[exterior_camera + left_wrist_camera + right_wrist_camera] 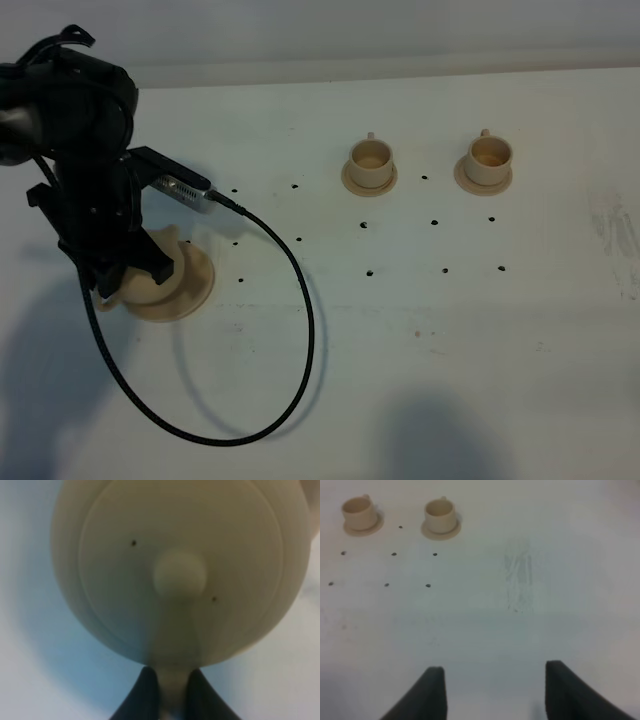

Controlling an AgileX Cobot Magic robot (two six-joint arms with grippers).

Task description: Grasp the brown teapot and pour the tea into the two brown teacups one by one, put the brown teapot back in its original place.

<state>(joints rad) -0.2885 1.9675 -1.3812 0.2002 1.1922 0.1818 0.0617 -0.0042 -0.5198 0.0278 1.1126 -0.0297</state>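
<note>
Small black dots (371, 271) and a faint scuff (615, 235) mark the white table (500, 350).

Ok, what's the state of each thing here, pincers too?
teapot: lid on, upright just above big saucer, handle gripped.
big saucer: under the teapot.
left pincer: shut on the teapot handle.
right pincer: open, empty.
left cup: upright on its saucer.
right cup: upright on its saucer.

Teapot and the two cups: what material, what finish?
The brown teapot: probably glazed ceramic, smooth beige with a soft sheen and moulded lid rings; left teacup and right teacup: same beige, look like matching ceramic, too small to judge the glaze.
</note>
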